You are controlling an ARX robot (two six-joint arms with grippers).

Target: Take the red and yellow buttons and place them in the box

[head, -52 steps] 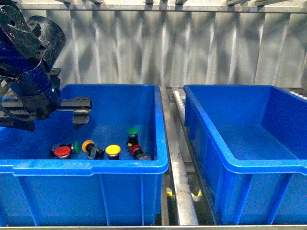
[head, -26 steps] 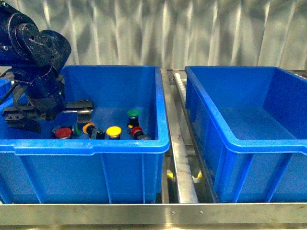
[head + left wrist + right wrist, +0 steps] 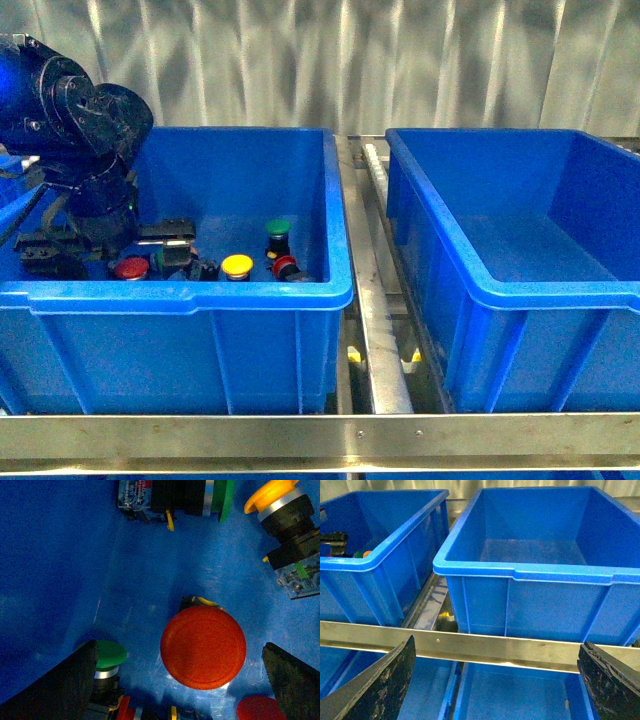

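Right gripper point(image 3: 495, 655) released, holding nothing, in front of the box point(image 3: 480, 290). In the left crate point(image 3: 200, 295), by the near wall: red button point(image 3: 131, 267), cap up, between the spread fingers of the left gripper point(image 3: 178, 652), not touching them. Yellow button point(image 3: 237, 264) near it, boxward. Green button point(image 3: 278, 228) farther back.

Red button point(image 3: 131, 267), yellow button point(image 3: 237, 264); bright-blue box point(image 3: 540, 297).
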